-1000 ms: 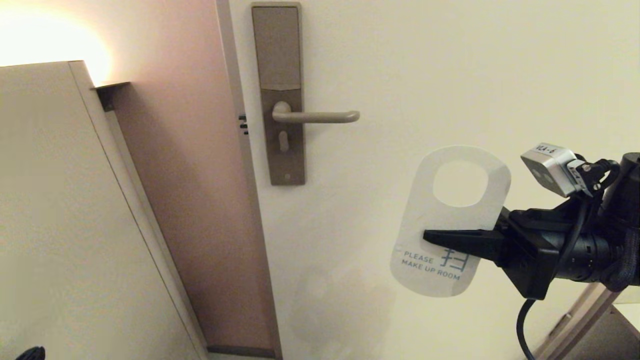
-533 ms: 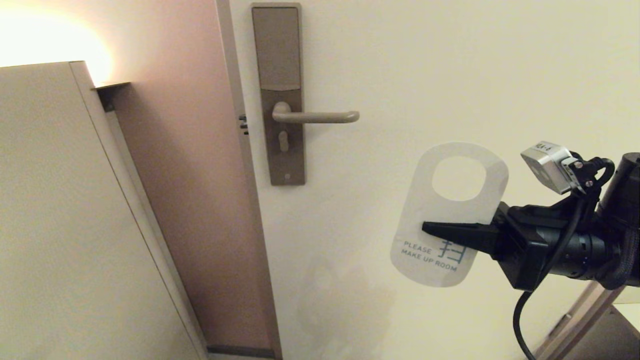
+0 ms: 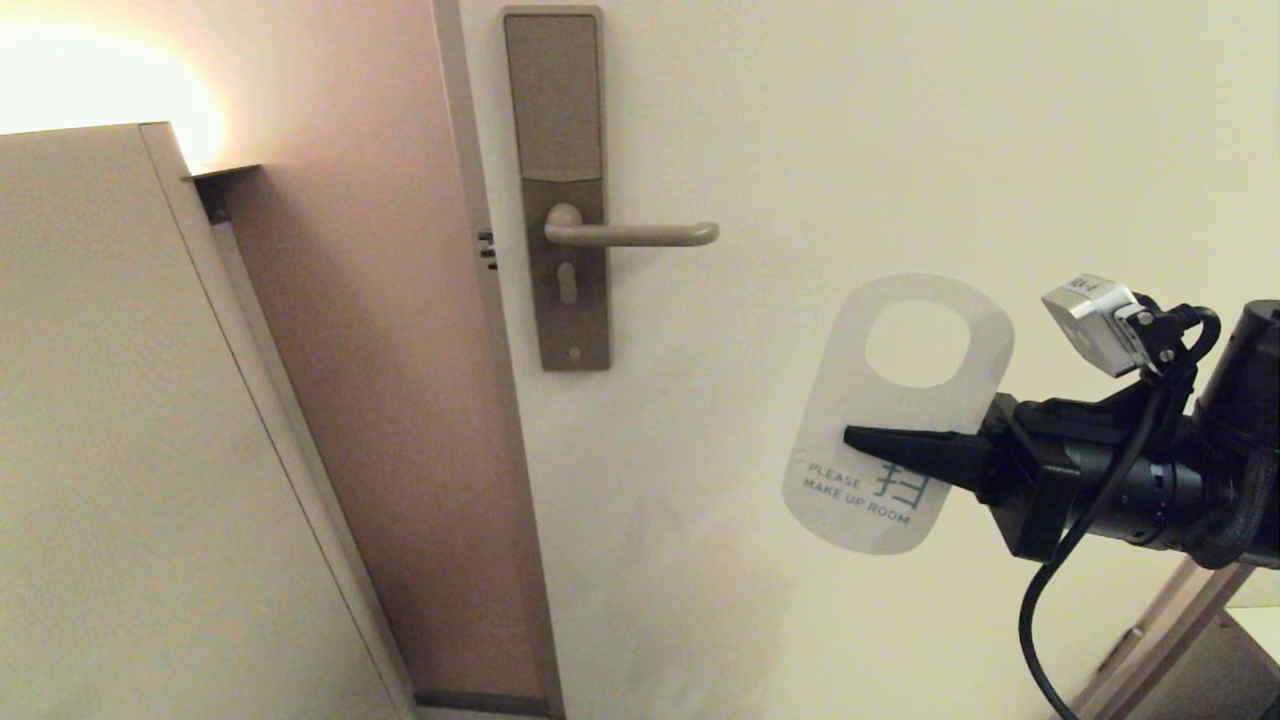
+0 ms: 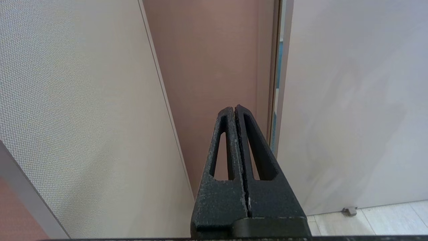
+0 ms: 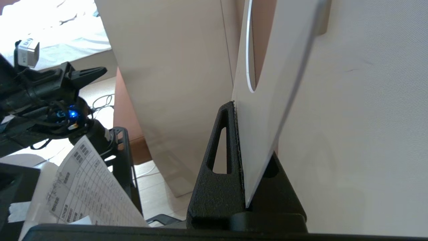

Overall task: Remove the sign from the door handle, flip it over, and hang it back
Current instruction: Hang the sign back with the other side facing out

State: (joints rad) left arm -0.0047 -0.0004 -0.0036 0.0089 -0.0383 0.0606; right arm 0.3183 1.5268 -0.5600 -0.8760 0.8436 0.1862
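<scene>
Right gripper [image 3: 860,440] reaches in from the right edge of the head view, fingers clamped flat on the sign [image 3: 900,415] at its middle, just above the printed lines. White face with "PLEASE MAKE UP ROOM" toward the head camera; oval hole uppermost, sign leaning slightly to the right. It hangs in front of the pale door [image 3: 900,120], low and right of the door handle [image 3: 632,234], well apart from it. The handle is bare, lying level, its rounded end pointing right, mounted on the tall brown lock plate [image 3: 556,150] near the door's left edge. In the right wrist view the sign [image 5: 267,110] stands edge-on between the two black fingers [image 5: 217,160]. Left gripper [image 4: 236,110] sits low by the door's edge and the beige panel [image 4: 73,110], fingers pressed together, nothing between them.
</scene>
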